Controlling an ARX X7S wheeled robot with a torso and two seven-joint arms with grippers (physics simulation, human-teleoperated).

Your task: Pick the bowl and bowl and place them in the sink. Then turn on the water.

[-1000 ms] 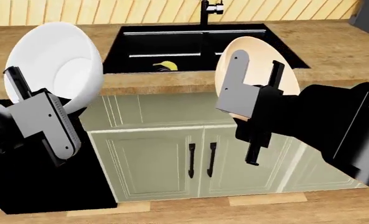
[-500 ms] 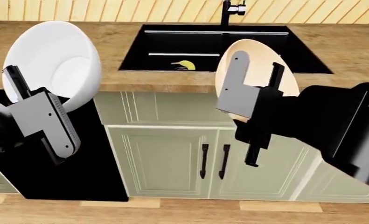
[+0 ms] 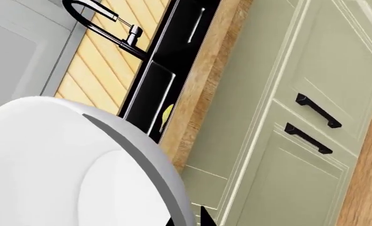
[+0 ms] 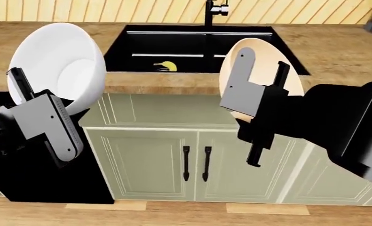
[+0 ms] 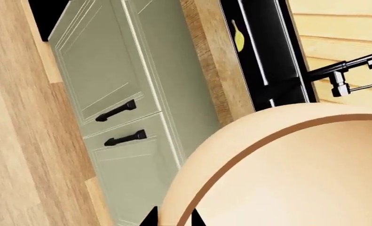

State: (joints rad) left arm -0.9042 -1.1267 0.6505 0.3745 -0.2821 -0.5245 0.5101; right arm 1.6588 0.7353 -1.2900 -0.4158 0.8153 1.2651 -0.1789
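In the head view I hold a glossy white bowl (image 4: 57, 61) tilted on edge at the left. My left gripper (image 4: 24, 89) is shut on its rim. A peach-tan bowl (image 4: 264, 52) stands on edge at the right, with my right gripper (image 4: 260, 70) shut on its rim. Both bowls hang in front of the counter, short of the black sink (image 4: 129, 52) and its dark faucet (image 4: 209, 12). The left wrist view shows the white bowl (image 3: 60, 160) pinched in the left gripper (image 3: 189, 220). The right wrist view shows the peach bowl (image 5: 286, 174) in the right gripper (image 5: 173, 219).
A yellow banana (image 4: 165, 66) lies in the sink basin. The wooden countertop (image 4: 142, 82) runs in front of the sink, above green cabinet doors with black handles (image 4: 195, 162). A black appliance front (image 4: 41, 183) stands at the lower left, and wood floor lies below.
The sink and cabinets slid right in the head view, then back left, so the view has shifted. Both arms keep the same pose with their bowls.
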